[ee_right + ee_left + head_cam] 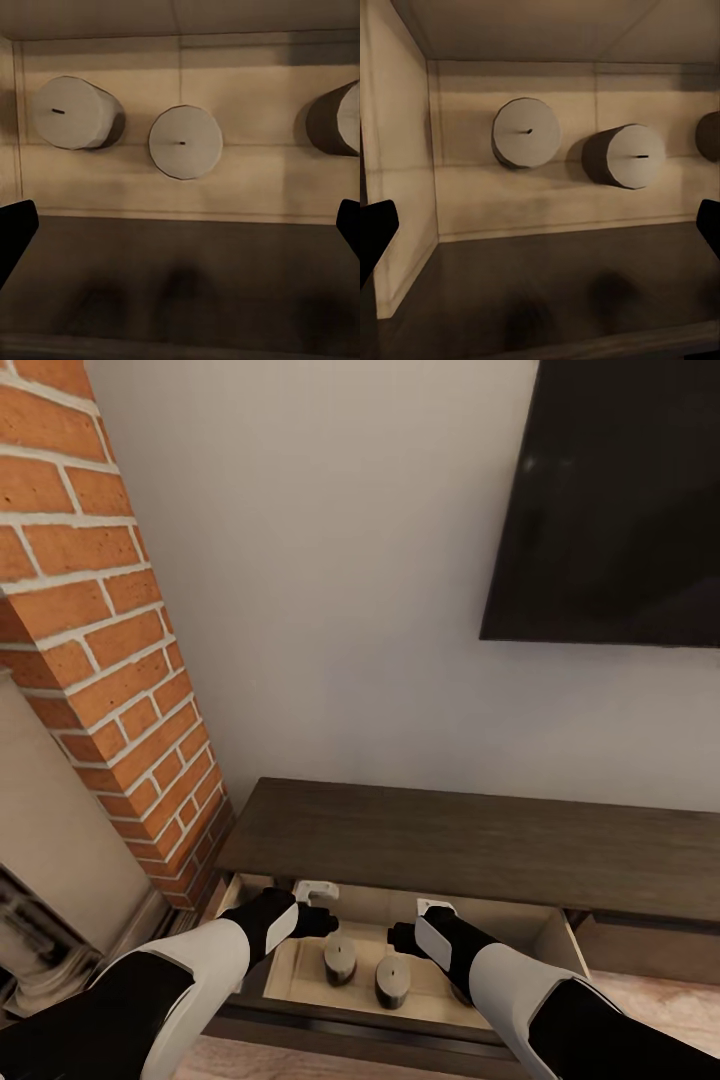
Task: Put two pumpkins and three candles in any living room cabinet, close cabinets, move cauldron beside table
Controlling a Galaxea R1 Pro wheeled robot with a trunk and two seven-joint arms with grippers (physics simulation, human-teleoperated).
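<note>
The long dark-brown cabinet [480, 840] stands against the wall with its left drawer [520, 932] pulled out, pale beige inside. Three candles [340, 960] [392, 980] stand upright in the drawer. The wrist views show three candles [526, 133] [626, 156] [709, 135] on the drawer floor, again in the right wrist view [75, 112] [185, 141] [337, 118]. My left gripper [320, 918] [540, 232] hangs open above the drawer, holding nothing. My right gripper [405, 935] [180, 232] is open and empty beside it. Pumpkins, cauldron and table are out of view.
A red brick column [110, 640] rises at the left, close to the cabinet's end. A dark TV screen [620, 500] hangs on the wall above the cabinet. A second drawer front [650, 950] to the right is shut. Pale floor lies below.
</note>
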